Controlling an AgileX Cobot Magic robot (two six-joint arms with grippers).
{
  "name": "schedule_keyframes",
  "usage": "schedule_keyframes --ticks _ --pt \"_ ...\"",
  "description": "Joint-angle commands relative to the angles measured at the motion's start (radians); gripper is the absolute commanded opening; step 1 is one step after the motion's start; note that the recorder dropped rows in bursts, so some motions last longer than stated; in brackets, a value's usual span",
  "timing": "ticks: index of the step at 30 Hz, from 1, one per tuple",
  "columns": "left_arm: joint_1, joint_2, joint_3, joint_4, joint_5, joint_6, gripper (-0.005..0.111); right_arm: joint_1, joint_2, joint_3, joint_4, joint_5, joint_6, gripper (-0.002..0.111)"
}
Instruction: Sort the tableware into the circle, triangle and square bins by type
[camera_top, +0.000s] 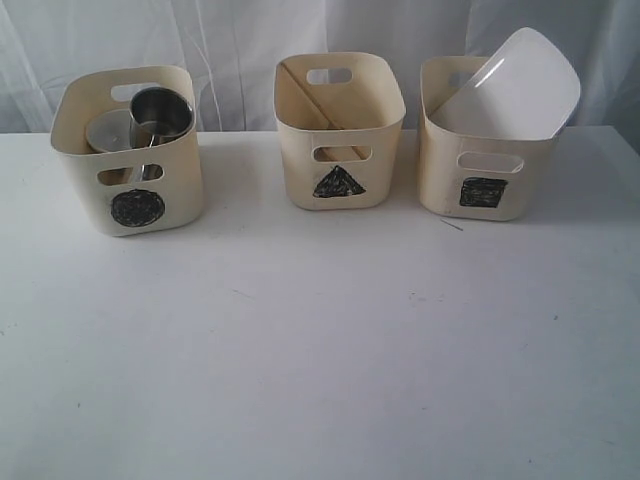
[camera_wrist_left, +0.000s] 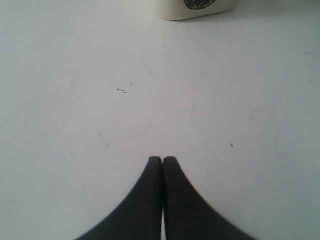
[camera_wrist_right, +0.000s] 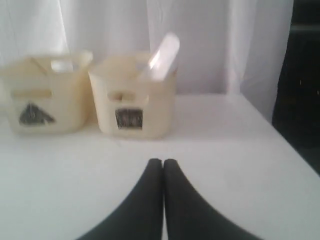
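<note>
Three cream bins stand in a row at the back of the table. The circle bin (camera_top: 135, 185) on the left holds a steel mug (camera_top: 161, 113) and a steel bowl (camera_top: 108, 133). In the triangle bin (camera_top: 340, 150) in the middle leans a wooden chopstick (camera_top: 305, 93). The large white square plate (camera_top: 510, 88) stands tilted in the square bin (camera_top: 485, 180) on the right. My left gripper (camera_wrist_left: 162, 159) is shut and empty over bare table. My right gripper (camera_wrist_right: 162, 161) is also shut and empty, facing the square bin (camera_wrist_right: 134, 107). Neither gripper shows in the exterior view.
The white table (camera_top: 320, 350) stretches in front of the bins. White curtains hang behind. In the right wrist view the table's edge (camera_wrist_right: 280, 135) falls away to a dark area.
</note>
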Motion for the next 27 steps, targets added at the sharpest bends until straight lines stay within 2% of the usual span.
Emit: schedule_keyframes --ticks 1,27 --pt "0.002 -0.004 0.006 0.002 0.004 -0.006 0.0 -0.004 -0.008 0.008 -0.149 0.162 -0.012 0.0" --pt "0.002 -0.004 0.006 0.002 0.004 -0.006 0.0 -0.004 -0.008 0.008 -0.167 0.162 0.009 0.0"
